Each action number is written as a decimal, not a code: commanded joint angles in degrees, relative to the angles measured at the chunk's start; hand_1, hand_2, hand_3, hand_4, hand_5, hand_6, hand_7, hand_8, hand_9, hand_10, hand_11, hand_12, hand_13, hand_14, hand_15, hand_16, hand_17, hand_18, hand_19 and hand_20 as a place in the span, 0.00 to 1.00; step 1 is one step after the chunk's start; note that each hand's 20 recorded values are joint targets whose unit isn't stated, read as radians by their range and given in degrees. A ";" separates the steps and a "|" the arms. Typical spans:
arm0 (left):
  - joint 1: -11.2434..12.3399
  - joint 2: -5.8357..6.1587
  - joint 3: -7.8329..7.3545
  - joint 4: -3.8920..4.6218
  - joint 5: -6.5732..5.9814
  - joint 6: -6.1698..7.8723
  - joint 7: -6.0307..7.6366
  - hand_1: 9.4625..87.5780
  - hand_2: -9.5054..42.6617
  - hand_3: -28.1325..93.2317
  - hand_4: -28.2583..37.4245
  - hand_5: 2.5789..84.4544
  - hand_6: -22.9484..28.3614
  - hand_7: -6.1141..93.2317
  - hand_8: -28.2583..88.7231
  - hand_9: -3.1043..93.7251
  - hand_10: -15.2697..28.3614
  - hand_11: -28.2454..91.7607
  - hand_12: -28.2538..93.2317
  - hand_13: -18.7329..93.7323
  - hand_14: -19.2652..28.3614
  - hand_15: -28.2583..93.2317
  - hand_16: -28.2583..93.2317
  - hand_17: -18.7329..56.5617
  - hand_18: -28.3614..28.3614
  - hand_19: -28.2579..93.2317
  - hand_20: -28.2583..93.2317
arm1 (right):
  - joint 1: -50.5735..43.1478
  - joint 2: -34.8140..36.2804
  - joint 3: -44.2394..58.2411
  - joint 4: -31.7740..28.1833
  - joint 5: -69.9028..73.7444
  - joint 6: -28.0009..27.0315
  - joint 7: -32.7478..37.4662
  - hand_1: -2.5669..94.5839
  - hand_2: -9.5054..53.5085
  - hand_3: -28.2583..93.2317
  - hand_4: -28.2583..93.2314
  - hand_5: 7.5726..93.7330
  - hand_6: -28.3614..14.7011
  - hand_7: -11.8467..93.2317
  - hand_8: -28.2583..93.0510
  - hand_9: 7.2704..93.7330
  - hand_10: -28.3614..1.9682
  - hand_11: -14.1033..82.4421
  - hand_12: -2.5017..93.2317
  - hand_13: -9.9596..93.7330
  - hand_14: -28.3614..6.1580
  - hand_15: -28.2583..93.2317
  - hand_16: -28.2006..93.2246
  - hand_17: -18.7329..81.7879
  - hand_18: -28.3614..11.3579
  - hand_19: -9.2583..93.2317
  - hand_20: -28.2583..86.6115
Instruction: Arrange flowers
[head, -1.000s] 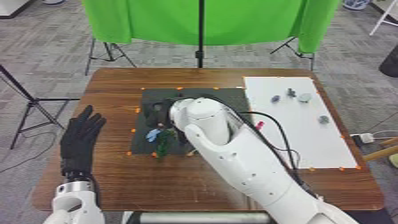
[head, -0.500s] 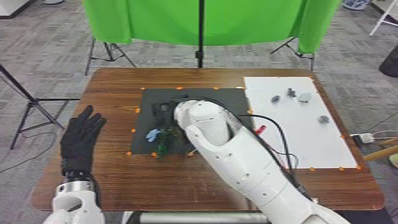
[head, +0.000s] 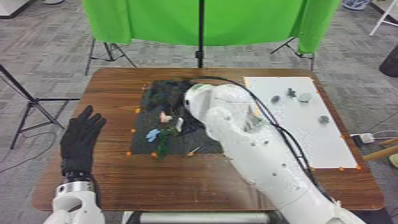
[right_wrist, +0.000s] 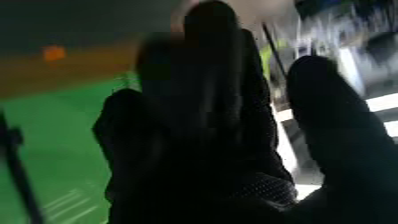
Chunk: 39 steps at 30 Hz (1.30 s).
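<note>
Left hand (head: 78, 137): black fabric glove, held above left side of brown wooden table (head: 169, 185); fingers straight, close together.
Right hand (head: 171, 94): black fabric glove, over far part of black rectangular mat (head: 202, 141); right wrist view gives fingers extended, near one another, thumb apart from them. Cannot tell whether anything is between them.
Pink flower head (head: 165, 116): on mat, near right hand.
Whitish slender piece (head: 179, 124): just beside the pink one, partly dark around it; identity unclear.
Light-blue flower (head: 153, 134): on mat, nearer the robot than the pink one.
Dark green foliage (head: 163, 143): on mat, beside the blue flower.
White rectangular sheet (head: 324, 147): right side of table; small grey-green pieces (head: 305, 97) lie apart on it.
</note>
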 joint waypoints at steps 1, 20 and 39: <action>1.23 -0.37 -0.77 -0.13 0.44 -0.06 -0.86 0.09 0.24 0.79 0.00 0.46 0.52 0.15 0.20 0.44 0.63 0.36 0.34 0.48 0.71 0.32 0.27 0.38 0.68 0.25 0.41 | -11.50 23.76 20.12 -16.45 -0.70 18.36 -1.28 0.37 0.14 0.69 0.15 0.69 0.66 0.26 0.17 0.81 0.45 0.38 0.29 0.89 0.61 0.65 0.50 0.72 0.34 1.00 0.67; 1.90 -0.51 -0.57 -0.65 1.51 -0.50 -1.47 0.12 0.22 0.80 0.00 0.47 0.52 0.15 0.20 0.45 0.64 0.36 0.34 0.49 0.71 0.32 0.27 0.38 0.68 0.25 0.41 | -28.57 24.10 42.20 -0.17 -25.67 13.38 4.92 0.31 0.00 0.70 0.13 0.64 0.68 0.24 0.17 0.78 0.43 0.35 0.27 0.93 0.67 0.68 0.50 0.76 0.37 1.00 0.67; 1.29 -0.60 -0.04 -0.27 1.58 -0.86 -2.32 0.14 0.21 0.79 0.02 0.47 0.52 0.16 0.20 0.45 0.64 0.36 0.34 0.49 0.71 0.32 0.27 0.38 0.68 0.25 0.41 | -30.18 20.50 41.40 5.23 -21.72 21.43 4.98 0.35 0.00 0.72 0.13 0.64 0.68 0.24 0.17 0.82 0.46 0.37 0.26 0.97 0.73 0.67 0.50 0.80 0.40 1.00 0.68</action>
